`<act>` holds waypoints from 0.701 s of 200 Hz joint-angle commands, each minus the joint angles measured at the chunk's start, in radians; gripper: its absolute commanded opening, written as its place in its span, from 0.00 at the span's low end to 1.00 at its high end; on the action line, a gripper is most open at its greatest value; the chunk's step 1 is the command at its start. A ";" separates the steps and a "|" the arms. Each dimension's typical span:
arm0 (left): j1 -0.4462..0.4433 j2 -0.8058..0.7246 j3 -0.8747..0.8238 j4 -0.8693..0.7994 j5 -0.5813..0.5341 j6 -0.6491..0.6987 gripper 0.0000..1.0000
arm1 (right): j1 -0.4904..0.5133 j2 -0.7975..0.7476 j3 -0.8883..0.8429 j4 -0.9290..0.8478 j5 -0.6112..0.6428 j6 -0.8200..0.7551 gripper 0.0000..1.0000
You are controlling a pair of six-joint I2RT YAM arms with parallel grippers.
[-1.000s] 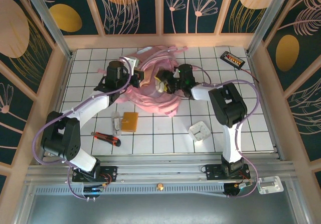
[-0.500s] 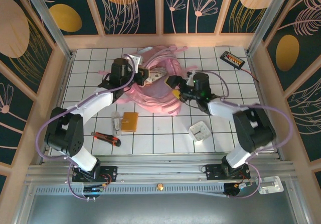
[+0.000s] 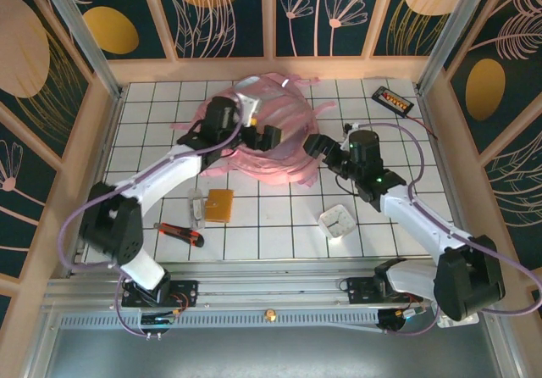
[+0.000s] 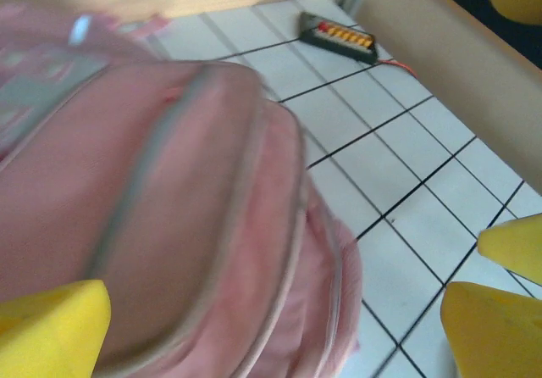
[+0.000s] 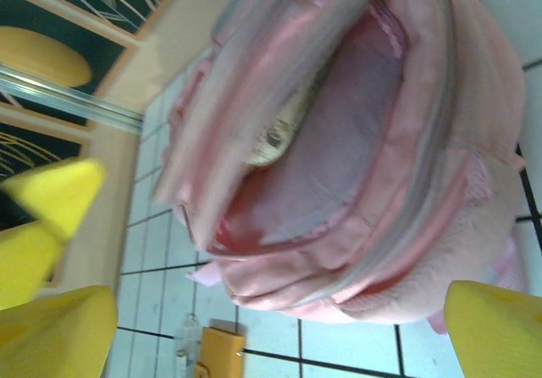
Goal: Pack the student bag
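The white tiled surface [image 3: 271, 225] carries everything. The student bag [image 3: 286, 151] lies at its far middle, close to the back wall, with pink straps spreading around it. In the right wrist view the student bag [image 5: 339, 166] lies with its main mouth gaping, showing a mauve lining and something pale tucked inside, too blurred to name. In the left wrist view the student bag [image 4: 169, 225] shows its rounded pink outer side with a grey zip line running along it.

The left arm reaches from the near left corner across to the bag. The left tool [image 3: 261, 134] hangs over the bag's upper part. In its own camera the left tool [image 4: 275, 310] has its yellow fingers [image 4: 51, 331] spread wide, with nothing held between them.

The right arm reaches in from the near right. The right tool [image 3: 315, 147] sits just beside the bag's right edge. In its own view the right tool [image 5: 279, 327] is also spread wide and empty, facing the bag's mouth.

Smaller things lie apart from the bag:
- An orange block [image 3: 220, 204] lies near the front left.
- A clear item [image 3: 197, 207] lies just beside the orange block.
- A white square thing [image 3: 337, 220] lies at front right.
- A red and black cutter [image 3: 179, 234] lies near the left arm.
- A black device with an orange row [image 3: 394, 99] lies in the far right corner.
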 commanded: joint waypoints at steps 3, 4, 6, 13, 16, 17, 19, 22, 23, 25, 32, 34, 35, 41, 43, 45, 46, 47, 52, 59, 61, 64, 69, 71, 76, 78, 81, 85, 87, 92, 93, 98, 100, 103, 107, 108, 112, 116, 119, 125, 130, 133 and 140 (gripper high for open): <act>0.162 -0.134 -0.081 -0.046 -0.019 -0.158 0.99 | 0.000 0.106 0.063 -0.076 -0.025 -0.001 0.99; 0.166 -0.135 -0.086 -0.045 -0.017 -0.162 0.99 | -0.001 0.110 0.067 -0.073 -0.027 0.000 0.99; 0.178 -0.138 -0.092 -0.040 -0.013 -0.170 0.99 | 0.000 0.116 0.074 -0.069 -0.030 0.002 0.99; 0.209 -0.142 -0.114 -0.026 -0.012 -0.186 0.99 | 0.001 0.136 0.100 -0.054 -0.033 0.011 0.99; 0.221 -0.142 -0.120 -0.025 -0.013 -0.192 0.99 | 0.000 0.145 0.112 -0.053 -0.033 0.014 0.99; 0.224 -0.142 -0.122 -0.025 -0.014 -0.193 0.99 | 0.000 0.148 0.116 -0.053 -0.032 0.014 0.99; 0.231 -0.140 -0.125 -0.025 -0.013 -0.197 0.99 | 0.000 0.154 0.123 -0.050 -0.031 0.015 0.99; 0.246 -0.134 -0.128 -0.024 -0.009 -0.203 0.99 | 0.000 0.163 0.137 -0.049 -0.029 0.016 0.99; 0.249 -0.133 -0.130 -0.023 -0.008 -0.206 0.99 | -0.001 0.165 0.141 -0.049 -0.029 0.016 0.99; 0.256 -0.129 -0.131 -0.021 0.000 -0.210 0.99 | 0.000 0.174 0.148 -0.049 -0.027 0.017 0.99; 0.289 -0.108 -0.137 -0.007 0.033 -0.233 0.99 | 0.000 0.208 0.178 -0.049 -0.028 0.021 0.99; 0.299 -0.101 -0.139 0.000 0.045 -0.242 0.99 | 0.000 0.218 0.185 -0.050 -0.029 0.022 0.99; 0.304 -0.098 -0.141 0.003 0.049 -0.246 0.99 | -0.001 0.224 0.190 -0.050 -0.031 0.021 0.99; 0.326 -0.077 -0.147 0.026 0.077 -0.272 0.99 | -0.001 0.269 0.217 -0.055 -0.052 0.024 0.99; 0.334 -0.071 -0.150 0.036 0.085 -0.281 0.99 | -0.001 0.275 0.220 -0.056 -0.053 0.025 0.99; 0.341 -0.061 -0.152 0.045 0.094 -0.290 0.99 | -0.001 0.295 0.229 -0.058 -0.065 0.027 0.99; 0.345 -0.057 -0.153 0.050 0.099 -0.294 0.99 | -0.002 0.301 0.232 -0.058 -0.068 0.028 0.99; 0.349 -0.054 -0.154 0.055 0.103 -0.299 0.99 | -0.002 0.307 0.233 -0.058 -0.072 0.029 0.99; 0.367 -0.031 -0.157 0.081 0.125 -0.319 0.99 | -0.002 0.338 0.245 -0.056 -0.089 0.036 0.99; 0.385 0.001 -0.159 0.114 0.159 -0.347 0.99 | -0.002 0.375 0.251 -0.049 -0.102 0.043 0.99; 0.389 0.012 -0.159 0.122 0.168 -0.355 0.99 | 0.000 0.385 0.251 -0.044 -0.103 0.046 0.99; 0.396 0.027 -0.158 0.136 0.182 -0.365 0.99 | 0.000 0.399 0.251 -0.038 -0.106 0.051 0.99; 0.404 0.050 -0.156 0.158 0.201 -0.383 0.99 | -0.001 0.420 0.250 -0.026 -0.109 0.058 0.99; 0.406 0.062 -0.156 0.168 0.208 -0.389 0.99 | -0.002 0.428 0.249 -0.019 -0.111 0.062 0.99; 0.412 0.085 -0.155 0.191 0.220 -0.404 0.99 | -0.003 0.446 0.250 -0.007 -0.115 0.068 0.99; 0.414 0.095 -0.155 0.200 0.223 -0.408 0.99 | -0.004 0.453 0.251 -0.001 -0.115 0.071 0.99; 0.416 0.109 -0.152 0.212 0.228 -0.417 0.99 | -0.003 0.464 0.252 0.005 -0.116 0.072 0.99; 0.419 0.126 -0.149 0.224 0.235 -0.424 0.99 | -0.003 0.477 0.257 0.012 -0.118 0.074 0.99; 0.420 0.131 -0.145 0.228 0.237 -0.426 0.99 | -0.003 0.482 0.258 0.014 -0.119 0.075 0.99; 0.423 0.168 -0.137 0.236 0.244 -0.435 0.99 | -0.003 0.498 0.266 0.016 -0.118 0.077 0.99; 0.423 0.174 -0.135 0.238 0.246 -0.436 0.99 | -0.003 0.501 0.268 0.017 -0.119 0.077 0.99; 0.426 0.196 -0.126 0.244 0.252 -0.442 0.99 | -0.002 0.514 0.276 0.017 -0.118 0.076 0.99; 0.428 0.204 -0.122 0.247 0.254 -0.443 0.99 | -0.002 0.518 0.280 0.018 -0.117 0.075 0.99; 0.429 0.215 -0.117 0.250 0.256 -0.444 0.99 | -0.002 0.525 0.285 0.017 -0.114 0.071 0.99; 0.431 0.230 -0.108 0.252 0.258 -0.441 0.99 | -0.003 0.532 0.291 0.017 -0.108 0.067 0.99; 0.431 0.234 -0.105 0.252 0.258 -0.441 0.99 | -0.003 0.535 0.293 0.017 -0.107 0.067 0.99; 0.433 0.245 -0.096 0.250 0.257 -0.441 0.99 | -0.003 0.542 0.300 0.014 -0.100 0.061 0.99; 0.434 0.257 -0.088 0.249 0.255 -0.440 0.99 | -0.004 0.549 0.307 0.010 -0.091 0.054 0.98; 0.434 0.266 -0.080 0.248 0.252 -0.439 0.99 | -0.006 0.554 0.313 0.006 -0.082 0.049 0.96; 0.436 0.283 -0.067 0.246 0.250 -0.436 0.99 | -0.013 0.564 0.326 -0.005 -0.064 0.038 0.92; 0.437 0.299 -0.057 0.242 0.246 -0.434 0.99 | -0.020 0.572 0.333 -0.007 -0.055 0.031 0.87; 0.437 0.309 -0.052 0.240 0.245 -0.435 0.99 | -0.025 0.575 0.336 -0.005 -0.053 0.023 0.84; 0.440 0.329 -0.041 0.238 0.245 -0.432 0.99 | -0.040 0.585 0.339 0.003 -0.049 0.016 0.75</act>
